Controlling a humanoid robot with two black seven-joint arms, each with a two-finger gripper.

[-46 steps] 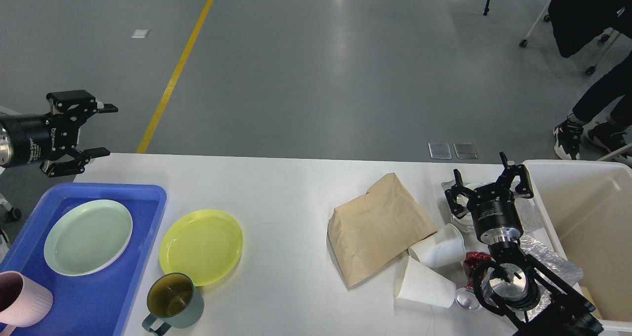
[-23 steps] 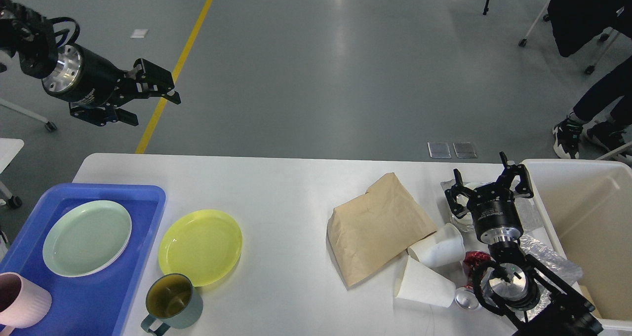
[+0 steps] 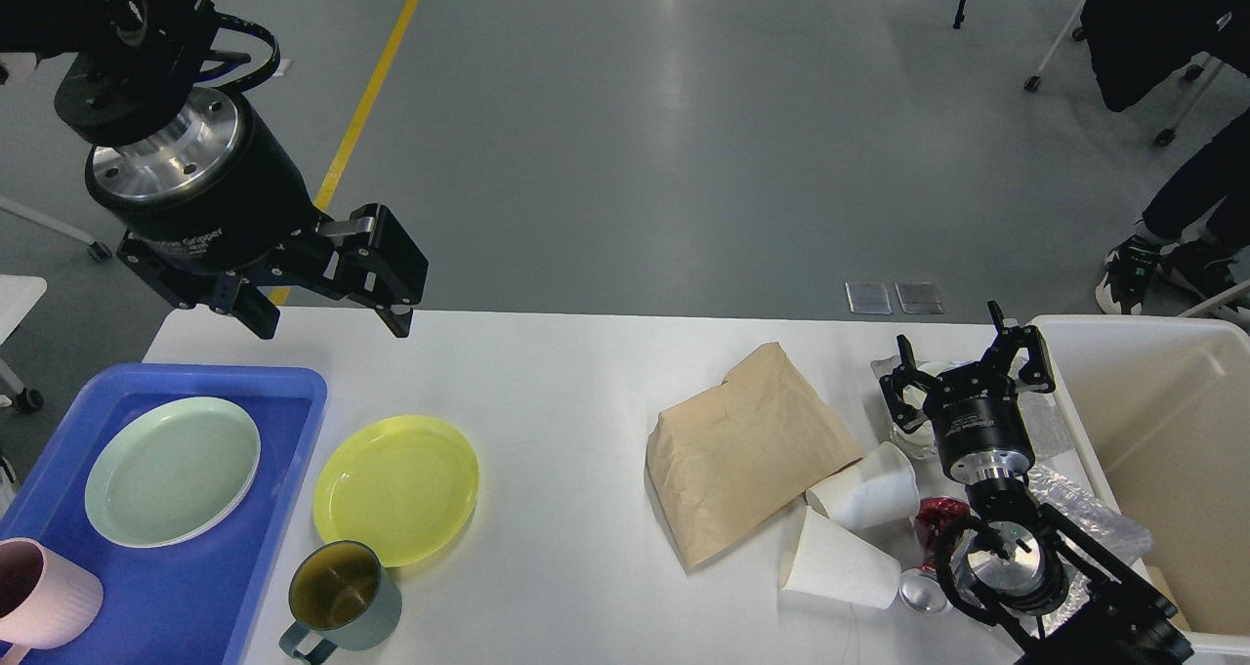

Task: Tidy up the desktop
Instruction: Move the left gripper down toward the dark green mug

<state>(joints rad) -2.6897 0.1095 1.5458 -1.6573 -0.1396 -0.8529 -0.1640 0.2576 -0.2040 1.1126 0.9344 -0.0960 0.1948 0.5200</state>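
Since a moment ago, only the left gripper (image 3: 332, 309) has moved: it has swung in from the far left and now hangs big and close above the back left part of the desktop (image 3: 566, 392). Its fingers are apart and hold nothing. Everything on the table looks the same as before.

Nearest to me on the left, a pink cup (image 3: 39, 592) and a pale green plate (image 3: 173, 471) already sit in the blue tray (image 3: 293, 392). That part looks done. Just beside the tray, a green mug (image 3: 337, 597) stands on the bare table, touching the edge of the yellow plate (image 3: 396, 489). These two are not put away yet.

Nearest on the right is a pile of trash: two white paper cups (image 3: 845, 538) lying on their sides, a small silver can (image 3: 923, 592), something red (image 3: 939, 520) and some crinkly clear plastic (image 3: 1094, 523). A brown paper bag (image 3: 747, 445) lies flat next to the cups. The cream bin (image 3: 1152, 421) at the right edge looks almost empty, so none of this pile is tidied yet.

A bit farther back, the right gripper (image 3: 967, 367) sits over the clear plastic by the bin. Its fingers are spread apart, and I can't see it holding anything.

So I think the job is only just begun. The plate and mug likely go to the tray, and the trash to the bin.
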